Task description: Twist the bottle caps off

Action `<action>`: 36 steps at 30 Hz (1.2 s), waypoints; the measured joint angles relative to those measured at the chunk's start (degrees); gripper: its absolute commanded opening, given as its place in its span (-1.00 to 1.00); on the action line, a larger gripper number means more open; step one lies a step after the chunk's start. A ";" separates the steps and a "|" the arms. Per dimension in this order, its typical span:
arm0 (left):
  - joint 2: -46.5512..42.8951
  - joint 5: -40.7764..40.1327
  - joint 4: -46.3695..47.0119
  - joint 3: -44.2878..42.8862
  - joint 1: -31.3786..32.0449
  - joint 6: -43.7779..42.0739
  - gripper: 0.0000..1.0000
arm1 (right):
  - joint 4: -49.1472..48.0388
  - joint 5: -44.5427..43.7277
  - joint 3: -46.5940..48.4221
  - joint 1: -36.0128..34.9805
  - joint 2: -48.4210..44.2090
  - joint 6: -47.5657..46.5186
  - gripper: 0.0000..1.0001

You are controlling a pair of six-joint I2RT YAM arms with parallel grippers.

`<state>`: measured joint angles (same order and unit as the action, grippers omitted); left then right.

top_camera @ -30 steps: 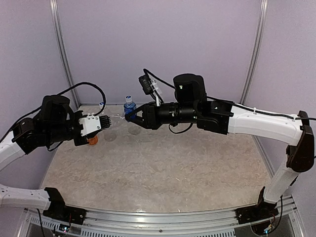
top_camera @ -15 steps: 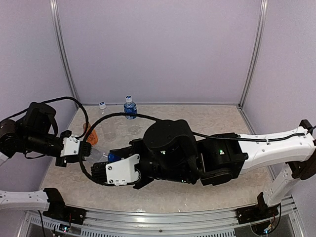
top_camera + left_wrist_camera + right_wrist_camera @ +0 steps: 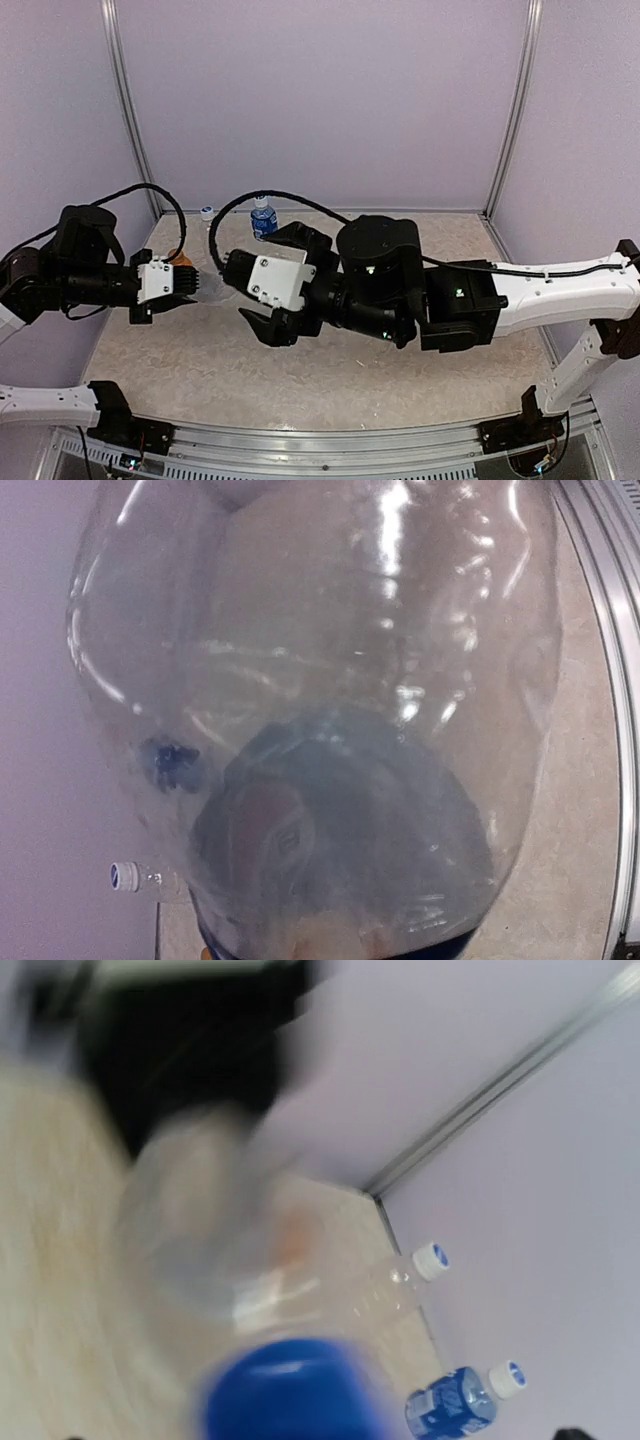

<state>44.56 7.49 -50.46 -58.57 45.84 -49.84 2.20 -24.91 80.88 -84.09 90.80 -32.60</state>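
My left gripper (image 3: 178, 286) is shut on the base end of a plain clear bottle (image 3: 205, 286) and holds it level above the table, neck pointing right. That bottle (image 3: 320, 680) fills the left wrist view and hides the fingers. Its blue cap (image 3: 290, 1392) shows large and blurred in the right wrist view. My right gripper (image 3: 240, 290) faces the cap end, open, with one jaw above and one below it. Whether the jaws touch the cap I cannot tell.
Against the back wall stand a clear bottle (image 3: 375, 1285) with a whitish-blue cap (image 3: 207, 212) and a blue-labelled bottle (image 3: 263, 220). An orange bottle (image 3: 183, 260) peeks out behind my left gripper. The right arm (image 3: 400, 290) stretches across the table's middle.
The right gripper has opened and turned at the bottle's cap end. The left gripper has kept its hold and shifted toward my base.
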 measured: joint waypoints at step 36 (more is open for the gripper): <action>3.67 -19.50 19.61 4.33 0.00 -3.26 -0.51 | 4.68 33.62 7.58 18.67 2.47 56.54 -0.46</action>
<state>48.23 -12.01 -30.85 -54.24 45.84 -53.10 6.87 8.71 88.47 -65.43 93.27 23.94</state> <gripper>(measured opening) 0.249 0.346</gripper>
